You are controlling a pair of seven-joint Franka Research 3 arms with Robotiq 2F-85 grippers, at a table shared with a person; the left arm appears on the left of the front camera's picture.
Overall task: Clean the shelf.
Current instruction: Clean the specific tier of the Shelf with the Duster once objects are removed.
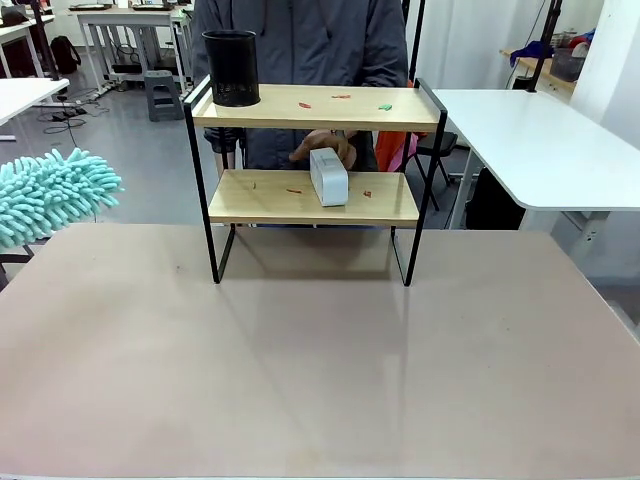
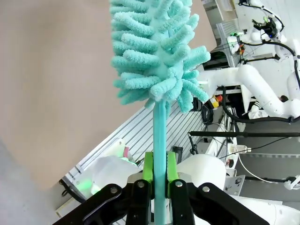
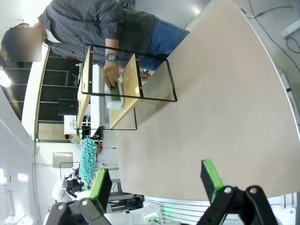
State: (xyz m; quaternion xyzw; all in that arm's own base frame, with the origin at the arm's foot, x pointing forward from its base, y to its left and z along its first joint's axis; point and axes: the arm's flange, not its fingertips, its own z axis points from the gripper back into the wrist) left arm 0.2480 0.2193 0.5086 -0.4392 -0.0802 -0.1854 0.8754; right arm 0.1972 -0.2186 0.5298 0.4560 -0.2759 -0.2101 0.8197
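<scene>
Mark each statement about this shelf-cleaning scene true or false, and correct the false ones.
1. The black mesh cup stands on the shelf's top board. True.
2. The left gripper is open and empty. False: it is shut on the teal duster's handle.
3. The person's hand touches the white box on the lower board. True.
4. The right gripper grips the white box. False: it is open and holds nothing.
5. Both boards are free of scraps. False: small coloured scraps lie on both.

A lab-like workroom: white worktables [image 1: 530,140], loose cables [image 1: 62,115] on the floor, a stool [image 1: 163,95].
</scene>
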